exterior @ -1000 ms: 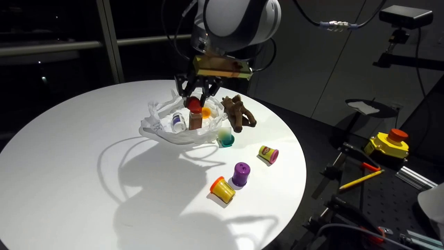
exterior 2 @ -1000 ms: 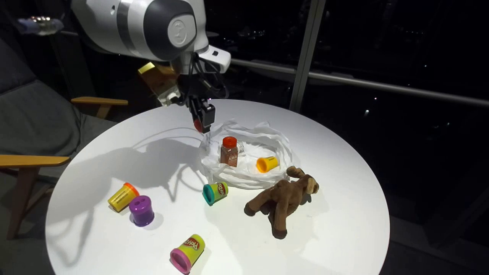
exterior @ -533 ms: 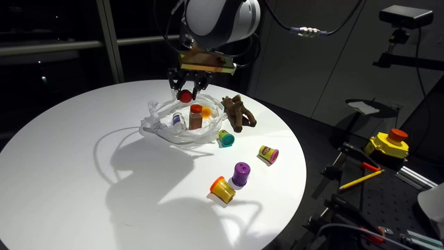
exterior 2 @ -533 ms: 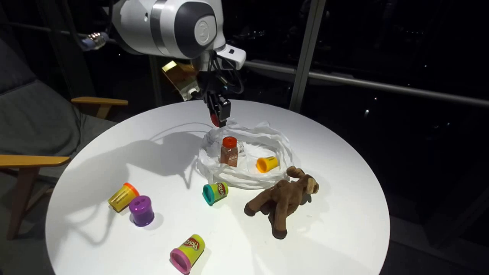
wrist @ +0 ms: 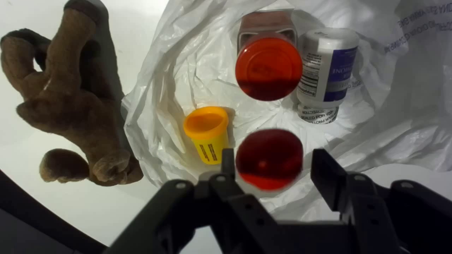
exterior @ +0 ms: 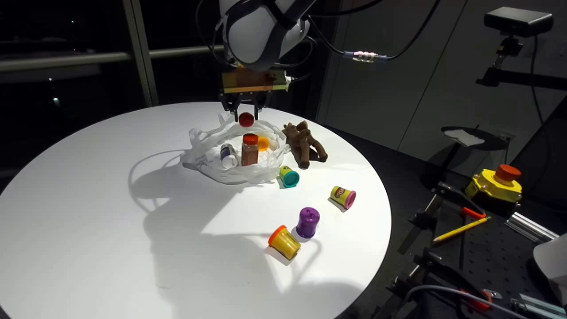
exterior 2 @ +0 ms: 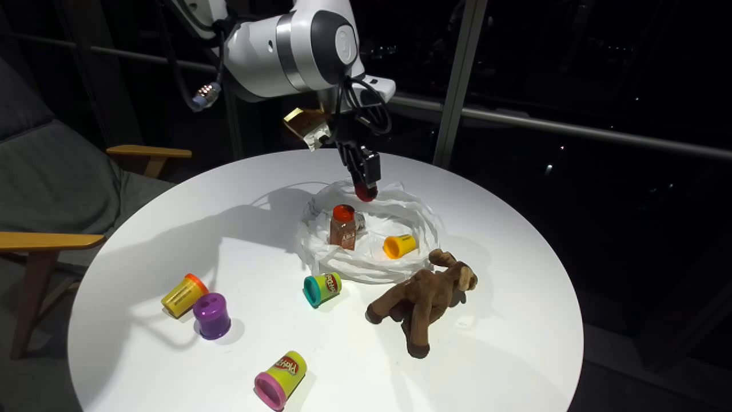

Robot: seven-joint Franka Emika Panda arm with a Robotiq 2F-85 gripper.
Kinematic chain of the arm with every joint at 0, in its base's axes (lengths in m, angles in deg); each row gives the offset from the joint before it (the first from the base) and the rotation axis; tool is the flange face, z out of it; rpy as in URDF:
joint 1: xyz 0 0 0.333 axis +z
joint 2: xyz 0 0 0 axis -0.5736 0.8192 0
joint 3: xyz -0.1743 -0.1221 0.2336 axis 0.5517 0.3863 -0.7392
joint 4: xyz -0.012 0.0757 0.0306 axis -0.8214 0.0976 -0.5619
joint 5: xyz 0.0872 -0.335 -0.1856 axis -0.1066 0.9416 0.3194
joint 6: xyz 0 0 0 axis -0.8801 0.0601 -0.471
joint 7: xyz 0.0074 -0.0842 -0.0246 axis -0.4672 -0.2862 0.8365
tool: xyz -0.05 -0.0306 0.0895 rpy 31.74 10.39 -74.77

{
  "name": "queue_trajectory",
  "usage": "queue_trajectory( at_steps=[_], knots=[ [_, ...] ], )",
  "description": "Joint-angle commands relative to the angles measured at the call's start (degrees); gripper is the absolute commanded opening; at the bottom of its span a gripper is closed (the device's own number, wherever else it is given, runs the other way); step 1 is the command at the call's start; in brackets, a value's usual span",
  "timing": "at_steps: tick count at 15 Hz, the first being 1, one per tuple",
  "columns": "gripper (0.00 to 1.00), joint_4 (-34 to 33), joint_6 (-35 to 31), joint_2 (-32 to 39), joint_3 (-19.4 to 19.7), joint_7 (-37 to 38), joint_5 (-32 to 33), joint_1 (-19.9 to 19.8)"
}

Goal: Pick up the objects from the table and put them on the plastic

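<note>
Red ball (exterior: pixel 246 119) loose between hand's (wrist: pixel 273 160) 2 fingers (wrist: pixel 326 178), above plastic (exterior 2: pixel 366 270).

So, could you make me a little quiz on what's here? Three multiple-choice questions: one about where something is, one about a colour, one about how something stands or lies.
1. Where is the brown plush animal?
A. On the chair
B. On the white table, beside the plastic bag
C. Inside the plastic bag

2. What colour is the container with dark spots on its top?
A. Green
B. White
C. Purple

3. How does the jar in the plastic bag sit?
A. Standing upright
B. Lying on its side
C. Upside down

Answers:
1: B, since both exterior views show the toy on the tabletop, outside the bag.
2: C, since its whole body looks purple in both exterior views.
3: A, since its red lid is uppermost in both exterior views.
</note>
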Motion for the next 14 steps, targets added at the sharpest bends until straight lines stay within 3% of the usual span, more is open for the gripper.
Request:
queue_trajectory(
  at_steps=[1, 3, 5, 7, 14],
  knots=[
    [0.90, -5.6, 3.5, 1.8, -0.4, 1.8, 2.4, -0.6],
    [1.00, -5.6, 3.5, 0.8, -0.4, 1.9, 3.1, -0.3],
    [1.00, -4.6, 2.5, -0.8, -0.8, 1.6, 3.6, -0.2],
    [1.00, -1.0, 2.4, -4.6, -3.7, -1.5, 2.3, -1.3],
    [1.00, 20.7, 1.3, -22.0, -11.9, -9.7, 1.3, -1.8]
  ],
)
